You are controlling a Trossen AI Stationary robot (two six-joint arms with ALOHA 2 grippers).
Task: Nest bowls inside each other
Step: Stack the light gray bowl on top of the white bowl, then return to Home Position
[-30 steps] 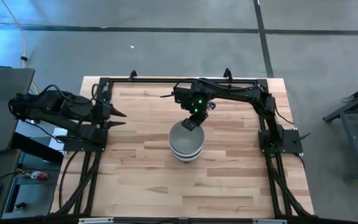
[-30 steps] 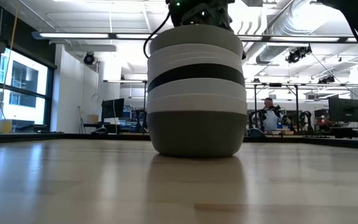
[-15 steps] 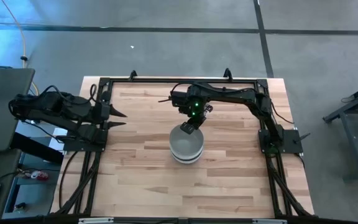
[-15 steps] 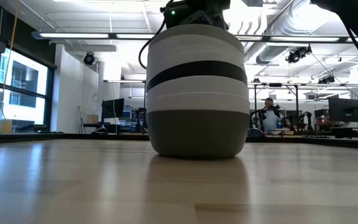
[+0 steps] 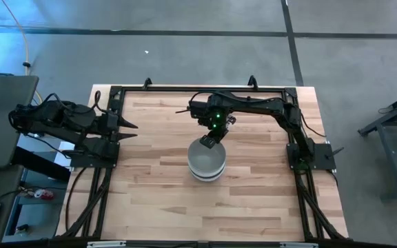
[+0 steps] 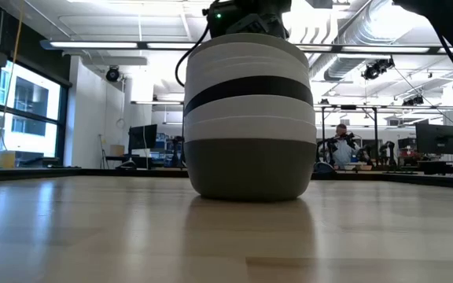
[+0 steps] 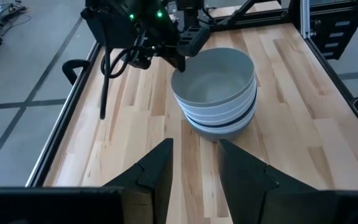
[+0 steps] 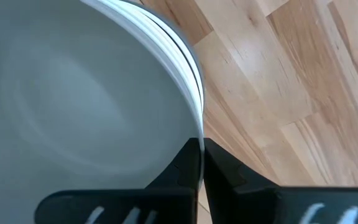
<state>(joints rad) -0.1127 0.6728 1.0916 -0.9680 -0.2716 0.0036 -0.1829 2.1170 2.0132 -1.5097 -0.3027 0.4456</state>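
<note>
Now the bowls [image 5: 206, 161] stand nested in one stack in the middle of the desk [image 5: 150, 200]. The right tool [image 8: 201, 149] is pinching the top bowl's rim; next it should release and lift away. The left tool [image 7: 194, 163], spread, waits at the desk's edge.

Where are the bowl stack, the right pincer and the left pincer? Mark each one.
bowl stack [image 6: 249, 118]: low view, on its black band.
right pincer [image 5: 210, 140]: high view, between its fingertips at the stack's rim.
left pincer [image 5: 134, 131]: high view, between its fingertips.
</note>
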